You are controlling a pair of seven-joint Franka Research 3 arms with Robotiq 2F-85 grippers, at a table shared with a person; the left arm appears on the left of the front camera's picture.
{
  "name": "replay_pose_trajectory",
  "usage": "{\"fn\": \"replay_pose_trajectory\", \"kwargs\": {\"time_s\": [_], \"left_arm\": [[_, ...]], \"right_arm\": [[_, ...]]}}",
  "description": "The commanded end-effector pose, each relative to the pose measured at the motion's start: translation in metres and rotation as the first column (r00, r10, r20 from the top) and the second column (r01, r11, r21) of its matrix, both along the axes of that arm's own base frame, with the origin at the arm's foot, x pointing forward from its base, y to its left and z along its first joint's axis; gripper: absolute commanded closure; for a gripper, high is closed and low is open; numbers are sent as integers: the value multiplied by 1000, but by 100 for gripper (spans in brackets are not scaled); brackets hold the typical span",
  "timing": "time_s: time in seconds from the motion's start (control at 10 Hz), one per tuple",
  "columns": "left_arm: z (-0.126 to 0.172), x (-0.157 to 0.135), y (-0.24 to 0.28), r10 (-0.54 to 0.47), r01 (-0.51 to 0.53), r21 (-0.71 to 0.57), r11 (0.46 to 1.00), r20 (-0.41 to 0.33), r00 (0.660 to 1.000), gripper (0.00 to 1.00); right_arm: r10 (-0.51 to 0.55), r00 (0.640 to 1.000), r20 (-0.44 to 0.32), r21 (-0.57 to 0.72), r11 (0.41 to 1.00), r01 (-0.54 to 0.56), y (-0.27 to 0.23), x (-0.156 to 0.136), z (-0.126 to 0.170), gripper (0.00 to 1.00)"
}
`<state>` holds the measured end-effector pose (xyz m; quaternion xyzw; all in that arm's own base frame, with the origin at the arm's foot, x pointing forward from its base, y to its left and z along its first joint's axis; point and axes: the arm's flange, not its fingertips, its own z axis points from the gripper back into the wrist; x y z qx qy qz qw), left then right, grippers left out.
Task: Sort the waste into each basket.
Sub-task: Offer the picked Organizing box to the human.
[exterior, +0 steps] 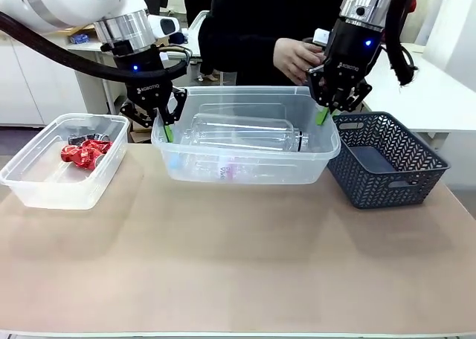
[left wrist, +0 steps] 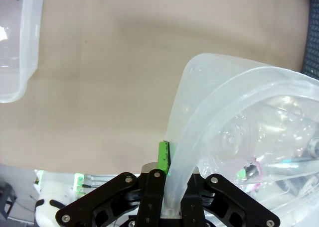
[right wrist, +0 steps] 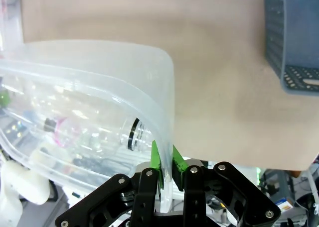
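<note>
Fingers (left wrist: 163, 160) clamped on tub rim (left wrist: 209, 67)

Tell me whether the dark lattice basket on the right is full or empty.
Empty, as far as visible: the dark lattice basket shows only its bare floor in the front view, with nothing inside.

"ROBOTIQ" is being shown in small white letters on the left gripper (exterior: 157, 122); the same print is being made out on the right gripper.

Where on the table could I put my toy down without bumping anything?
The whole near stretch of the table, in front of all three containers, is bare. The far row is crowded: the tub of cans, the middle tub of bottles held by both grippers, and the dark basket.
</note>
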<state>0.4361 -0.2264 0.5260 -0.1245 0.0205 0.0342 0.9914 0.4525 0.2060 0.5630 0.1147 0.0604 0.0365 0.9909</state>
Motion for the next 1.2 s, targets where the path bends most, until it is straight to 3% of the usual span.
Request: {"fn": "replay_pose_trajectory", "kwargs": {"time_s": [0.0,1.1], "left_arm": [[1,1,7,33,-33,-7,999,20,999,96],[1,1,7,33,-33,-7,999,20,999,96]], "right_arm": [[25,1000,4,10,1000,-25,0,-1,4,93],[25,1000,4,10,1000,-25,0,-1,4,93]]}}
